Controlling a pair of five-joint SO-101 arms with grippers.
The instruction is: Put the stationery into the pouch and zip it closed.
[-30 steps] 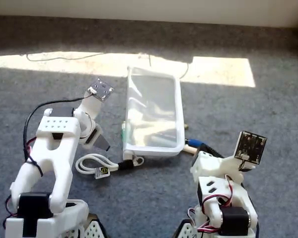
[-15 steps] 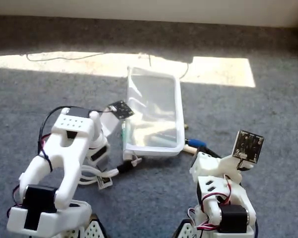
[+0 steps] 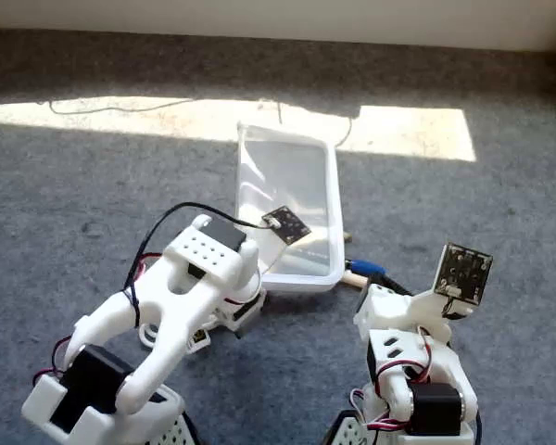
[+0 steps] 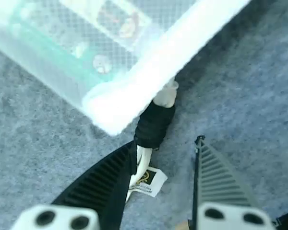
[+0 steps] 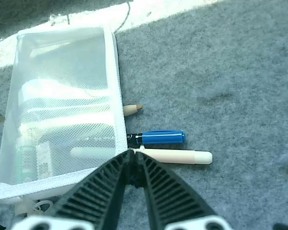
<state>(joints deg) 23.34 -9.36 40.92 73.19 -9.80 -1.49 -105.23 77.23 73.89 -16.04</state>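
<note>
The pouch (image 3: 287, 185) lies near the middle of the bench (image 3: 463, 213), its long side running from the near edge toward the far edge. Some items show through its mesh. A blue pen (image 5: 158, 138) and a cream pen (image 5: 173, 155) stick out past its edge, on the right arm's side, and a pencil (image 5: 133, 109) end shows at the pouch's edge.

The left hand (image 4: 166, 146) hangs over the pouch's near corner with its fingers apart, and the black zip pull (image 4: 153, 124) is just in front of them. The right hand (image 5: 133, 155) is pressed together above the cream pen.

I judge the pouch light and soft, so it will probably slide or crumple when pulled. It is better to take it at the stiff zip pull. The pens look smooth and round, so they are best gripped across the middle.
</note>
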